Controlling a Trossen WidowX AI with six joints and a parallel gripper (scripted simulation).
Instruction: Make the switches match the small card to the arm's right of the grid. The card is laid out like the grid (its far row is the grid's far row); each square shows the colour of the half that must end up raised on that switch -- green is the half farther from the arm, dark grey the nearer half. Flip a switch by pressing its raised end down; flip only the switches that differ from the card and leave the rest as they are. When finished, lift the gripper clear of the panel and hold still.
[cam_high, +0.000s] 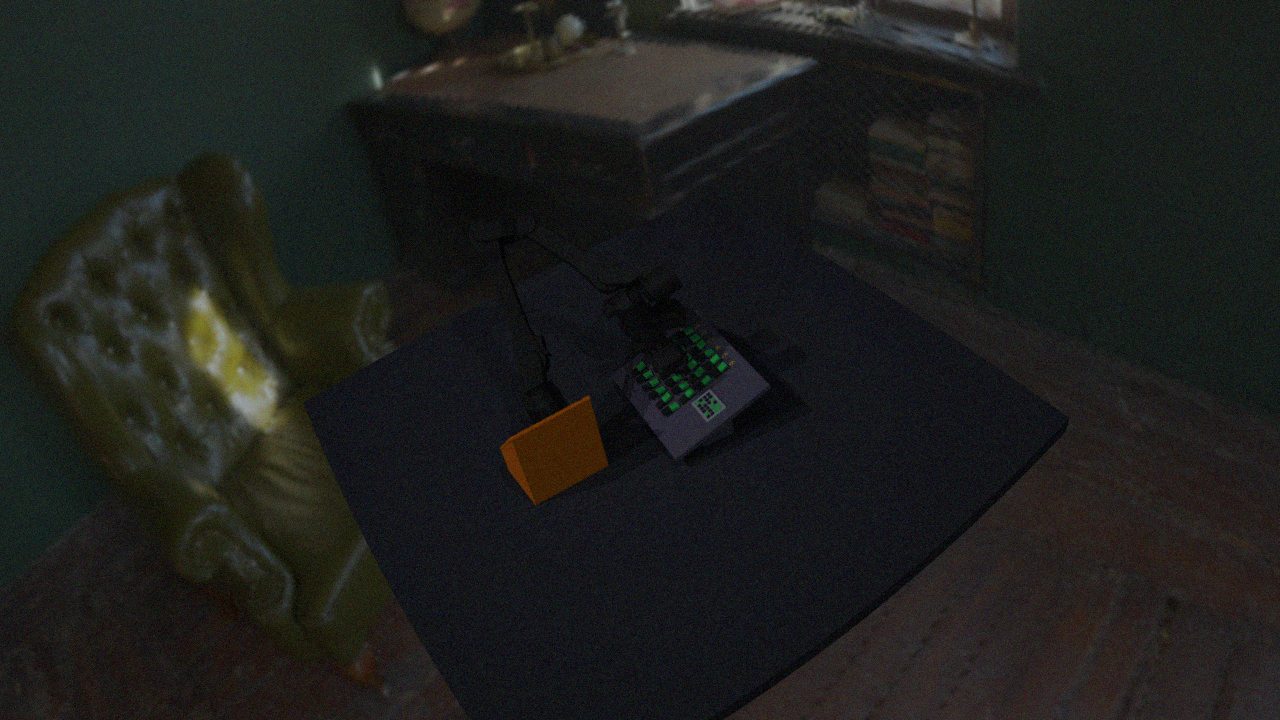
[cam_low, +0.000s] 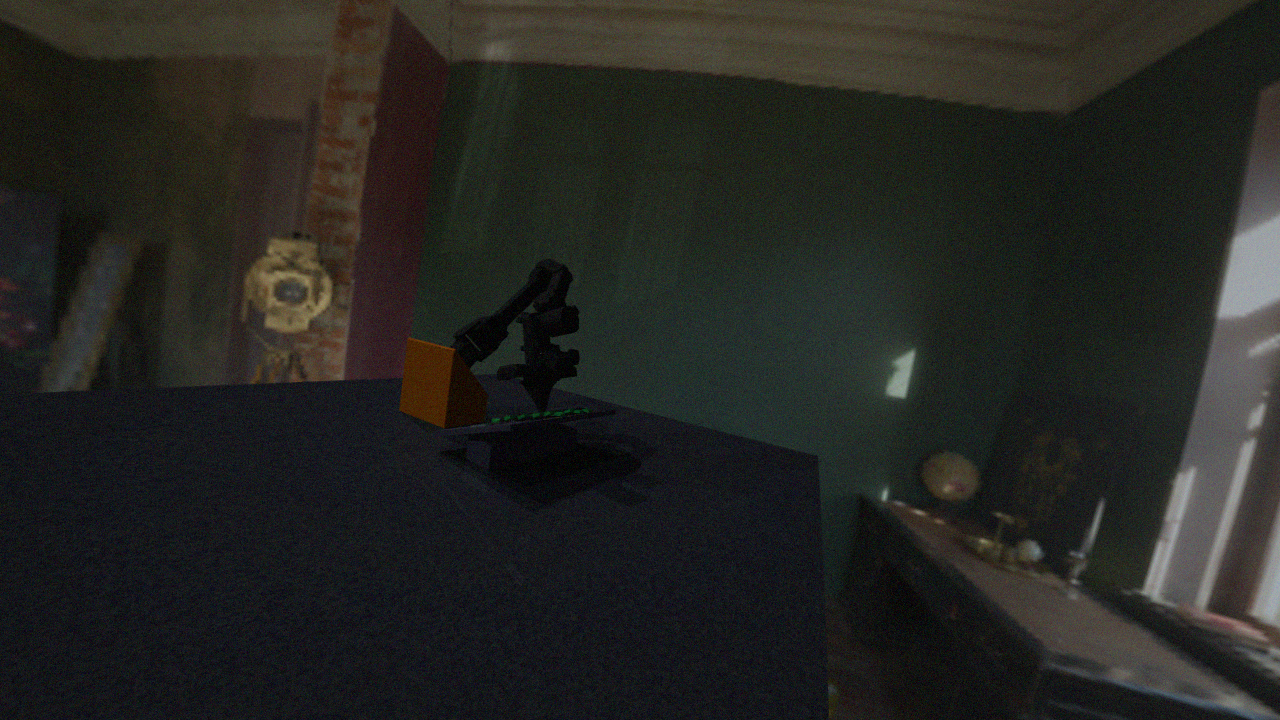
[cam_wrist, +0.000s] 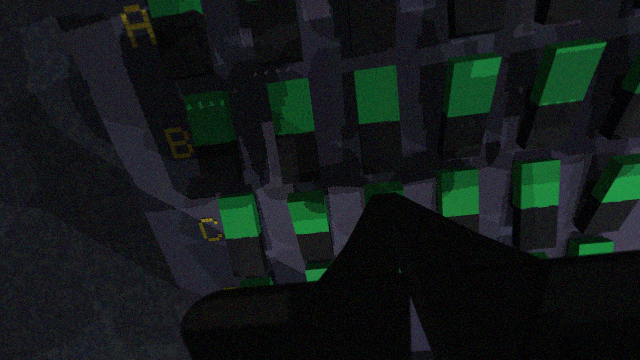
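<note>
A dark bench carries everything, and most of its surface toward the near and right edges lies bare in the top view. The grey switch panel sits near the bench's middle, well apart from all four edges, tilted on its stand above a dark shadow. One orange wedge block stands just beside the panel on the side toward the armchair, with a narrow gap between them. The single arm's base is right behind that block, so the block crowds the arm's foot on that side.

The arm bends over the panel's far part, and its gripper points straight down with the tip at or just above the switches; whether it touches cannot be told. The jaws are pressed together with nothing between them. In the wrist view their dark bulk hides the middle of row C and the rows nearer the arm. Yellow letters A, B and C mark three rows along the panel's edge. The full count of switches cannot be read, since the arm covers some of them. One small green-and-dark card lies on the panel beside the grid, toward the bench's near edge.

Off the bench stand one olive armchair past the left edge and a dark desk beyond the far edge
</note>
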